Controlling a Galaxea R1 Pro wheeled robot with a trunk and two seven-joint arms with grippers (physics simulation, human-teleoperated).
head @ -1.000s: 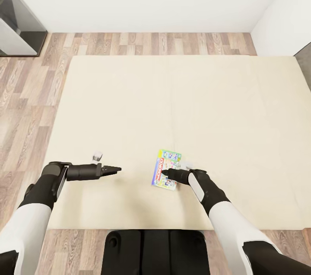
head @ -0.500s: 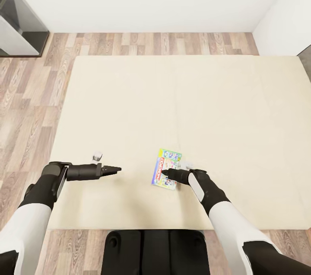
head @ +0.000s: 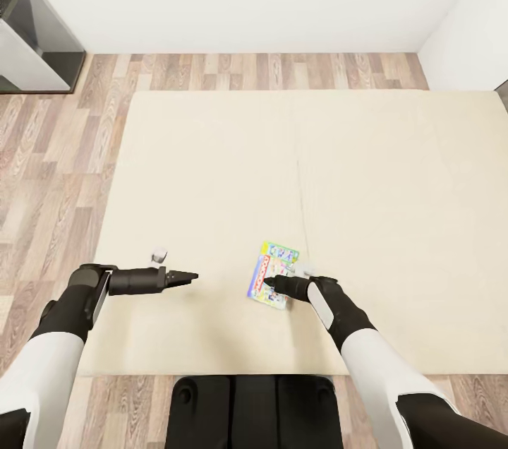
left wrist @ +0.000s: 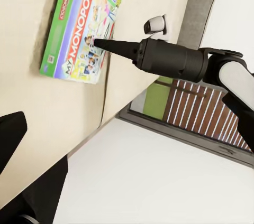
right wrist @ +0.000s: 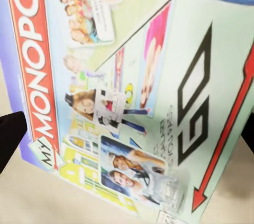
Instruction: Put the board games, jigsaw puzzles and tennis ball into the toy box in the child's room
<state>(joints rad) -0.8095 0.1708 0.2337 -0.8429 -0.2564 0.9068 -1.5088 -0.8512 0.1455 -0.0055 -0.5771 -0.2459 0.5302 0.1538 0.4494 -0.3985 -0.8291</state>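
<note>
A colourful "My Monopoly" board game (head: 276, 265) lies flat on the beige bed (head: 212, 174), near its front edge. My right gripper (head: 268, 284) hovers over the box's near end, its tip against or just above the lid (left wrist: 79, 28). In the right wrist view the box face (right wrist: 132, 92) is close up, with one dark fingertip (right wrist: 9, 138) at each side, so the gripper is open. My left gripper (head: 192, 277) hangs over bare mattress to the left of the game, fingers (left wrist: 13, 139) apart and holding nothing.
Light wood floor (head: 63, 152) surrounds the bed, with white walls behind. A dark grey unit with a white panel (head: 35, 46) stands at the far left corner. My dark base (head: 254, 410) sits at the bed's front edge.
The whole view has shifted a little, so the camera moved. Both arms and the board game keep the same places relative to each other.
</note>
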